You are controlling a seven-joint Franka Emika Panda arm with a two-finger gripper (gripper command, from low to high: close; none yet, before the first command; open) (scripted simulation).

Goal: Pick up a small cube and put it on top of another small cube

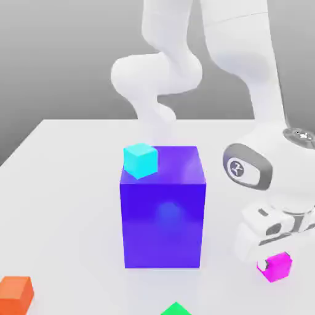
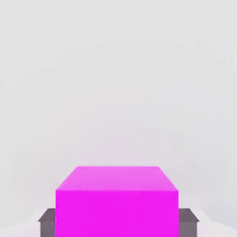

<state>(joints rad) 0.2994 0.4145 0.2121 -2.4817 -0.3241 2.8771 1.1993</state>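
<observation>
A: Where is the claw (image 1: 271, 265) shown, and in what state?

B: It is seen above the white table (image 1: 67, 215), at the exterior view's right. Its two fingers (image 2: 187, 223) are closed on opposite sides of the pink cube (image 2: 116, 213), which is gripped between them; they are held apart only by the cube's width. Whether the cube is lifted clear of the table cannot be told.

A: What is found around the claw?

B: The blue block (image 1: 163, 224) is placed beside it, toward the exterior view's left, with a gap between. The cyan cube (image 1: 140, 161) is carried on the block's top, higher than the claw's fingertips.

A: And the remaining pieces?

B: The orange cube (image 1: 15, 296) is set well apart from the claw, beyond the block's side, at the exterior view's left. Between orange cube and claw, a green piece (image 1: 176, 309) is partly seen, cut by the exterior view's lower edge.
</observation>
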